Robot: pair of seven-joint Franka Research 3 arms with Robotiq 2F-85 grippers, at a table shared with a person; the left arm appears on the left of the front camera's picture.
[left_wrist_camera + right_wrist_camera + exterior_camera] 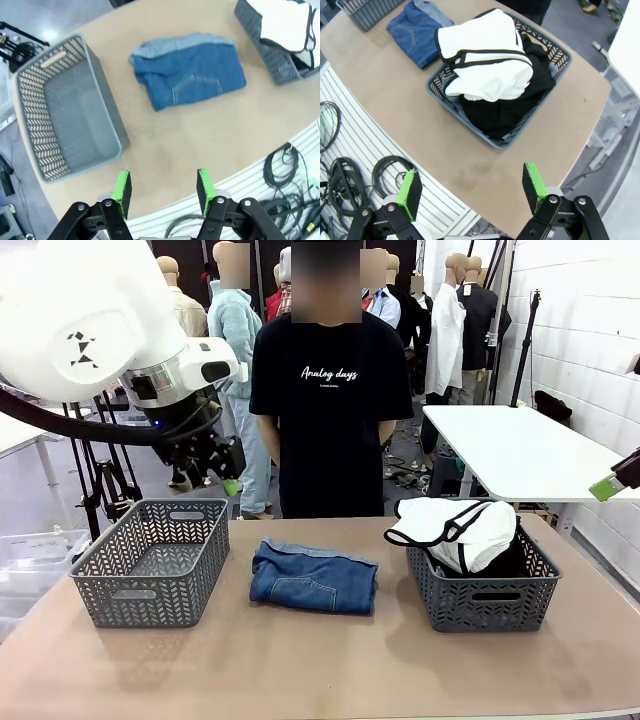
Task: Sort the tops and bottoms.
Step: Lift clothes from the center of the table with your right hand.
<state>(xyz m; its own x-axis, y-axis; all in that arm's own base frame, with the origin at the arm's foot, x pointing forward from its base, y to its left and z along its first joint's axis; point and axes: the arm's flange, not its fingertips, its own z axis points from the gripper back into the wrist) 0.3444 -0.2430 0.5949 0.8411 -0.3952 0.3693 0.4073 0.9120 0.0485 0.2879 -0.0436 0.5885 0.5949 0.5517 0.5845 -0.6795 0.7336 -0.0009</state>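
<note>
A white top with thin black trim [455,525] [482,60] lies on top of a plain black top [512,110] in the right grey basket [480,600] [440,92]. Folded blue denim bottoms [314,577] [192,70] [417,27] lie on the table between the two baskets. The left grey basket [150,560] [65,110] holds nothing. My left gripper [162,187] hangs open high above the table's near edge, with nothing between its fingers. My right gripper [472,182] is also open and empty, high off the right basket's near side; one green fingertip [605,487] pokes in at the right edge.
A person in a black printed T-shirt [330,410] stands at the far side of the table, arms down. Cables [295,175] lie on the floor below the near edge. A white table [520,445] stands at the back right.
</note>
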